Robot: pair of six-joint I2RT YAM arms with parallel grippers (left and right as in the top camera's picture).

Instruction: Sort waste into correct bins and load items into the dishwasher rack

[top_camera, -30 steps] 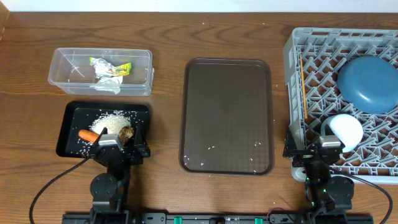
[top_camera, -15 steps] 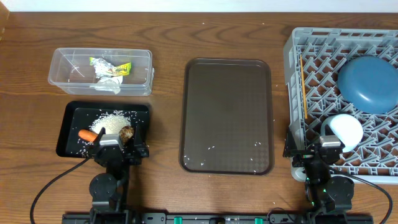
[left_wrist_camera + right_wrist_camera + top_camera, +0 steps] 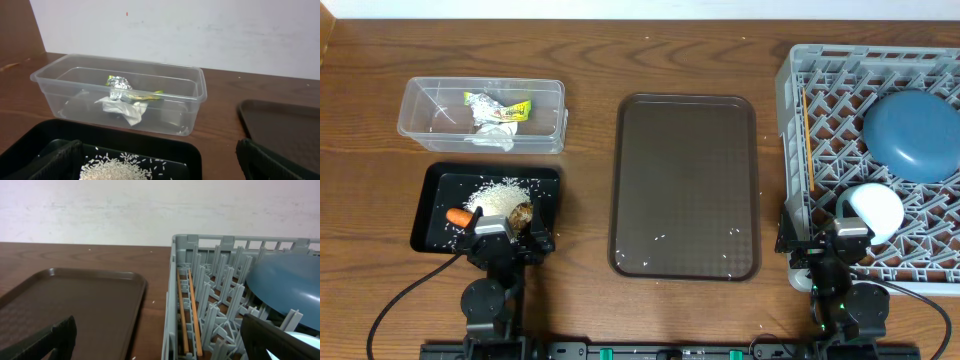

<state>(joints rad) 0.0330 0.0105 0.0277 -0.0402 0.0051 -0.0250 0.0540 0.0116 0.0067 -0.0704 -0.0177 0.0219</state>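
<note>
Your left gripper [image 3: 508,240] and right gripper [image 3: 835,240] are hanging fully open, holding nothing. Wrapper [image 3: 500,105] is lying in the far-left clear tub [image 3: 552,110], carrot [image 3: 460,216] in the near-left black tray [image 3: 430,215], plate [image 3: 912,133] and chopsticks [image 3: 808,140] in the right rack [image 3: 790,120]. Sorting is looking finished; next, sweep the brown tray's [image 3: 685,160] stray grains [image 3: 658,238].

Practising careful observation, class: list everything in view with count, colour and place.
rectangular plastic tub: one, clear, far left
shiny snack wrapper: one, green-yellow, tub
crumpled tissue: one, white, tub
shallow rectangular tray: one, black, near left
rice grains: many, white, black tray
carrot: one, orange, black tray
food lump: one, brown, black tray
serving tray: one, dark-brown, centre
square lattice rack: one, grey, right
large plate: one, dark-blue, rack
bowl: one, white, rack
thin wooden chopsticks: two, tan, rack
left gripper: one, black, near left
right gripper: one, black, near right
</note>
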